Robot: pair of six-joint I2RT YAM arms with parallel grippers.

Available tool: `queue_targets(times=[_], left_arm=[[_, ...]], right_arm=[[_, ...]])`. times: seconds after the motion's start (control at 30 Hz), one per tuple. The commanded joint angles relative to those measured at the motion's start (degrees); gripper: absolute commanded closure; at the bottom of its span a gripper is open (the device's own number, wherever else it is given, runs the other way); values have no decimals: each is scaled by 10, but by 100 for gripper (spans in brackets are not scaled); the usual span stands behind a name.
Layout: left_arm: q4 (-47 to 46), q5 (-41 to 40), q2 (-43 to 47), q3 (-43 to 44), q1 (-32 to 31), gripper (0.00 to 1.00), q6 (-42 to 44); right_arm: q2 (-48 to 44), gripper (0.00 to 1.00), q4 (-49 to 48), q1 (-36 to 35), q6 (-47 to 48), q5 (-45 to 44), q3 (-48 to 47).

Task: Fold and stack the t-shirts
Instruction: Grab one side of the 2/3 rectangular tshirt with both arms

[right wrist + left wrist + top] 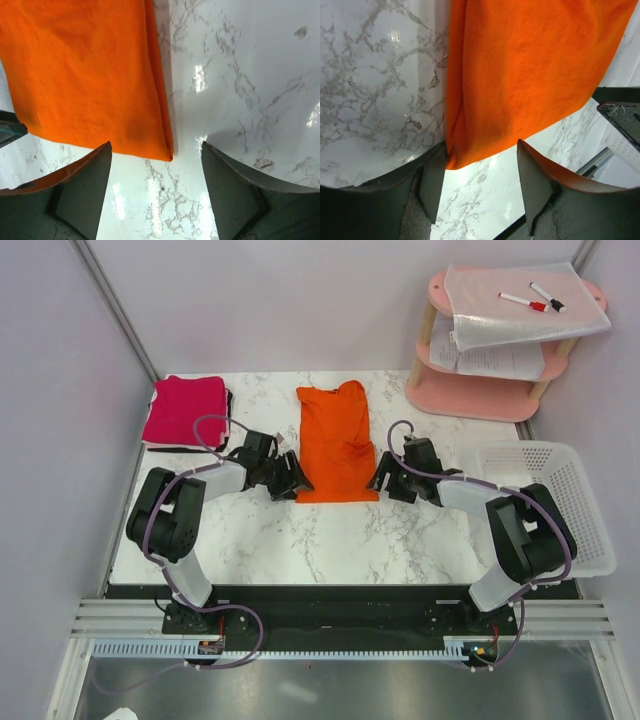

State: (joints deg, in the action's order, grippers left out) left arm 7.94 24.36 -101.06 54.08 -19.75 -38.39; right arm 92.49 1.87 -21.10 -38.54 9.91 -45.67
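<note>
left end effector [479, 170]: seen spread wide, nothing gripped | right end effector [156, 152]: spread wide, empty | orange t-shirt [335, 445]: far part cut off in wrist views

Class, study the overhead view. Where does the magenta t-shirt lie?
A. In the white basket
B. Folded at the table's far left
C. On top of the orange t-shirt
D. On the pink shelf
B: the magenta t-shirt lies folded at the far left of the table, apart from the orange t-shirt in the middle.
</note>
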Motion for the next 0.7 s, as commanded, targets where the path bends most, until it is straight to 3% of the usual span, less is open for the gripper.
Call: queue_targets(times=[0.0,0.13,0.23,0.27,0.37,0.67], left_arm=[[-19,-12,2,-32,-13,38,-19],[-24,-18,-2,-38,-16,56,-23],[-22,-28,-1,-38,-16,81,-25],[-20,-30,4,-39,-16,90,-25],[-10,-35,20,-45,-16,98,-27],[6,-32,144,-143,-32,98,-51]], right_arm=[[-9,20,-45,-1,-46,44,57],[-2,30,-146,-3,-78,69,123],[20,57,-181,-3,-88,92,130],[23,77,-180,-3,-89,99,130],[17,99,-161,-4,-83,97,133],[-98,100,-41,-21,-31,105,160]])
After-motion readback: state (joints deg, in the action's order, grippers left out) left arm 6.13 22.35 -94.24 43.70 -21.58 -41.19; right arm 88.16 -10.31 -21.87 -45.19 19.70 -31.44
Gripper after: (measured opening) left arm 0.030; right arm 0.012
